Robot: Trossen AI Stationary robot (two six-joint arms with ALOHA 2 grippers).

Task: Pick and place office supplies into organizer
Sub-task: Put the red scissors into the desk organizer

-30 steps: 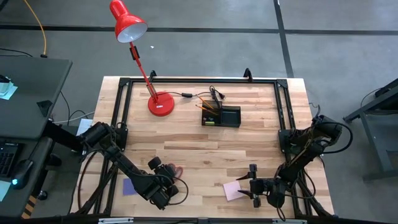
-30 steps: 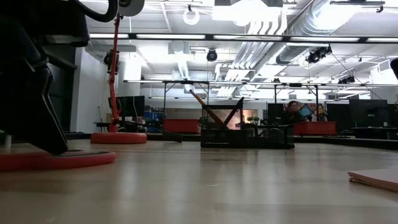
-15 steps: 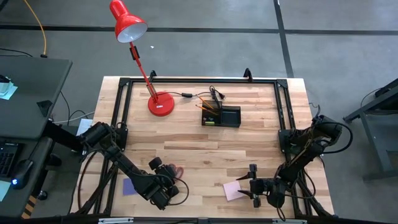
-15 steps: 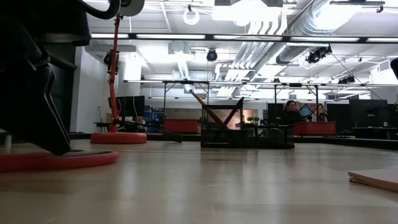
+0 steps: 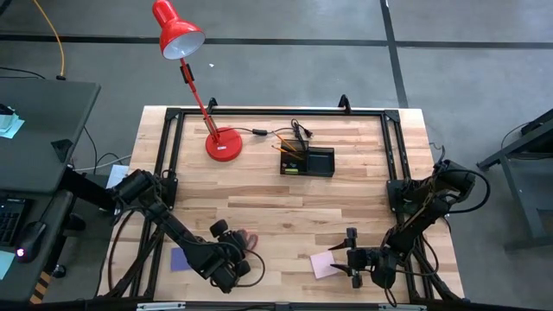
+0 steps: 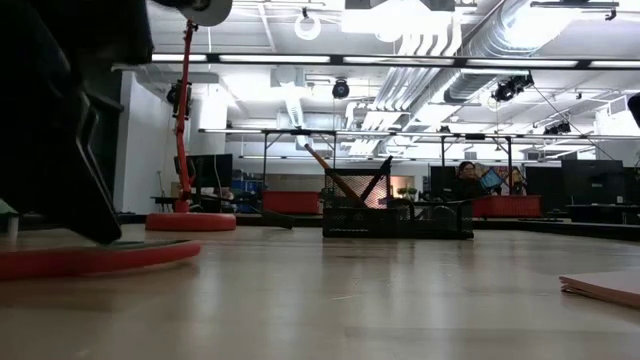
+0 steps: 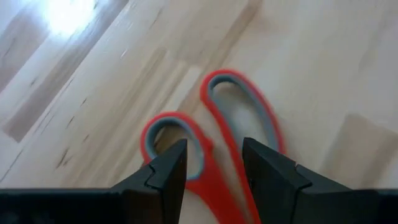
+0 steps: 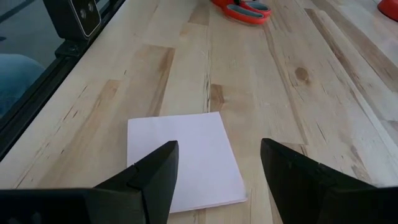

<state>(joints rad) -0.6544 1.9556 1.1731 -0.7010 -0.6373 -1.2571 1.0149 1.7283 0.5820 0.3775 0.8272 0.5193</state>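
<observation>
Right now I have the left gripper [image 5: 235, 257] low over the near-left part of the pale wooden plank desk [image 5: 363, 190], its jaws apart and straddling the shank of the red-handled scissors [image 7: 211, 140], which lie flat on the boards; in my left wrist view one dark finger [image 7: 165, 171] sits over the nearer grey-lined loop and the other beside the second loop, and I cannot tell whether either touches. From above, the red handles [image 5: 248, 238] poke out just past that gripper toward the middle of the desk. A blue-purple square pad [image 5: 179, 258] lies flat just to the left of the arm, near the desk's front-left edge and the black frame rail.

My right gripper [image 5: 352, 257] hangs near the front-right edge, jaws apart, with the pink square sticky pad [image 5: 324, 264] lying flat just ahead of it; in the right wrist view the pad [image 8: 183, 160] shows between the two fingers, with bare wood all round it and the black rail close along one side.

The small black rectangular desk organizer [image 5: 308, 161] stands at the far middle of the desk, orange-yellow pencils [image 5: 286, 150] leaning out of its left compartment. A red desk lamp [image 5: 223, 142] has its round base just left of it. Between the organizer and both grippers I see a wide open band of planks
</observation>
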